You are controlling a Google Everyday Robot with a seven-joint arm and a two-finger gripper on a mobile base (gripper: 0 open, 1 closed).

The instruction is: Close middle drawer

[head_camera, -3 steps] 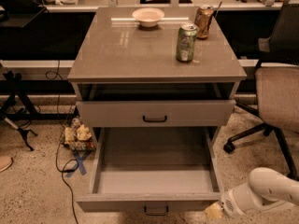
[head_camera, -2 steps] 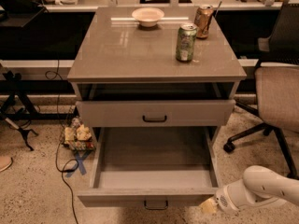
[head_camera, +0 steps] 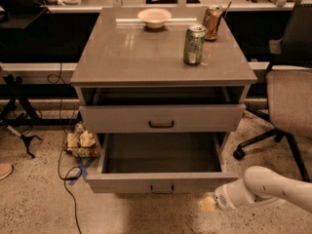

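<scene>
The grey cabinet has its middle drawer pulled out, showing a plain grey, empty inside. Its low flat front carries a small dark loop handle. The taller-fronted drawer above it stands slightly out. The lowest drawer is hidden under the open one. My gripper, at the end of a white arm, sits low near the floor, just below and to the left of the middle drawer front's right end.
On the cabinet top stand a white bowl, a green can and a brown can. An office chair stands at the right. Cables and a small bundle of packets lie on the floor at the left.
The middle drawer's front has slid back toward the cabinet, so less of its inside shows. My gripper has moved left and in toward the cabinet, staying by the front's right end.
</scene>
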